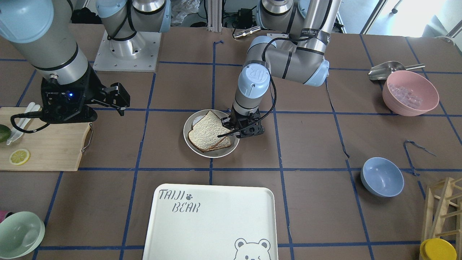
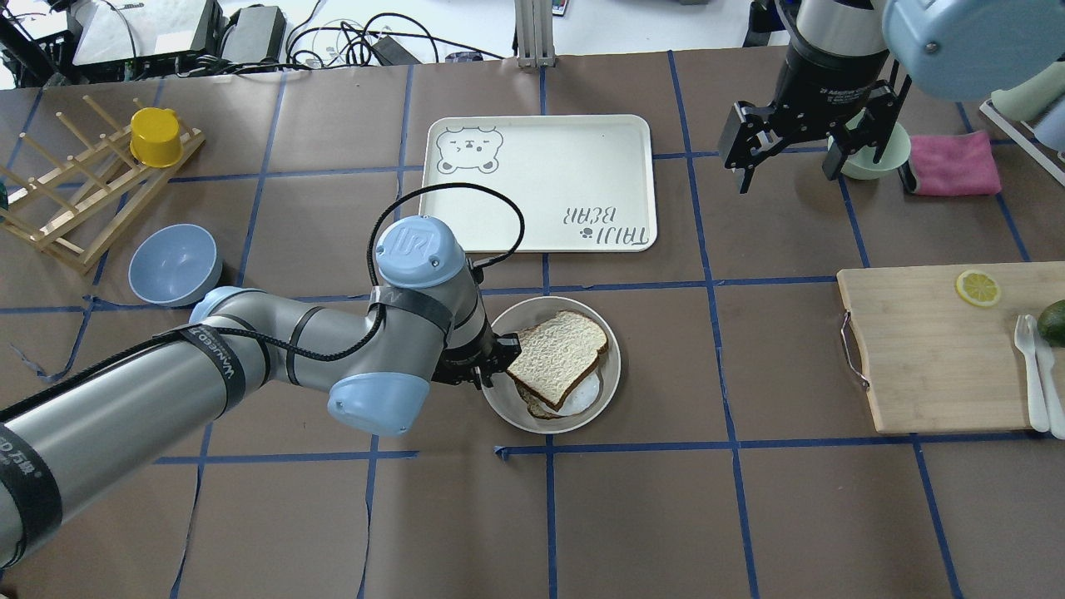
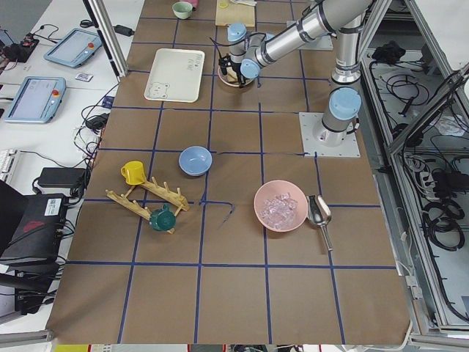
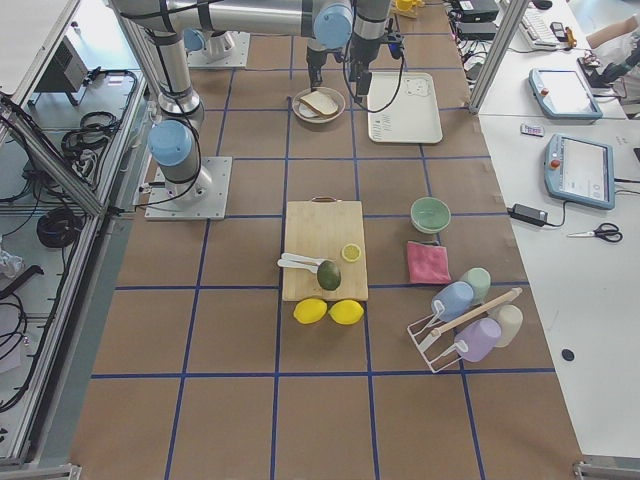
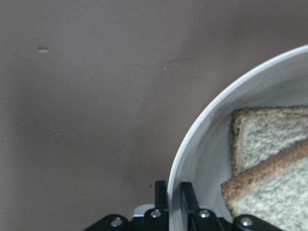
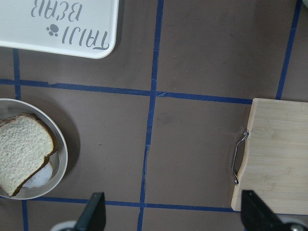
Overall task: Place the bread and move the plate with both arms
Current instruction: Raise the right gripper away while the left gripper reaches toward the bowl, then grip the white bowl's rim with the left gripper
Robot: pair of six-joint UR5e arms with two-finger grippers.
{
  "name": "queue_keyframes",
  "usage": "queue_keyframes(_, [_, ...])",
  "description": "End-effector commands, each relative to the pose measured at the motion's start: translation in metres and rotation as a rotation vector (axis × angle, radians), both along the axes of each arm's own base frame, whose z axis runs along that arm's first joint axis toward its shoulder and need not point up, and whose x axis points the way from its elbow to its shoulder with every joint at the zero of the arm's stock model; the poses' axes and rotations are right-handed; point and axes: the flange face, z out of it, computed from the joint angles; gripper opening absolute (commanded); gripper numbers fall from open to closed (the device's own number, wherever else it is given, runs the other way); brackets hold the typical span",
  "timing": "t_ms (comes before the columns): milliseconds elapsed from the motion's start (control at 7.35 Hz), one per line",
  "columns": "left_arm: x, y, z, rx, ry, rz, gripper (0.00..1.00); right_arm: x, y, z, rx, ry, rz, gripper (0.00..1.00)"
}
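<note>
Bread [image 2: 557, 356] lies on the plate [image 2: 610, 378] — left gripper [image 5: 173, 190] clamped on its rim just beside; right gripper [image 2: 787, 166] spread apart.

Left arm [image 3: 293, 34] reaches over the plate [image 3: 236, 83] beside the tray [image 3: 174, 73]

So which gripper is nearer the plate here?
Left. The left gripper is closed on the plate at its rim; the right gripper hangs open well away, off to the side of the tray.
</note>
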Motion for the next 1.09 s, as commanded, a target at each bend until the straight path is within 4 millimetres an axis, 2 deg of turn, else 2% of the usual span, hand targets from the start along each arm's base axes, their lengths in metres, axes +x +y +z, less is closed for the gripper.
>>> queue_keyframes(0, [0.004,-0.005,0.016,-0.041,0.013,0.005,0.00,-0.001,0.000,0.000,0.000,0.001,-0.007,1.00])
queue_keyframes(272, [0.013,-0.013,0.029,-0.082,0.029,0.017,0.00,-0.002,-0.004,0.007,-0.028,-0.001,-0.007,1.00])
queue_keyframes(680, [0.032,-0.025,0.053,-0.121,0.145,0.018,0.00,-0.004,-0.003,0.012,-0.025,0.015,-0.012,1.00])
queue_keyframes(952, [0.051,-0.041,0.063,-0.168,0.221,0.011,0.00,-0.001,0.015,0.027,-0.035,0.002,-0.005,1.00])
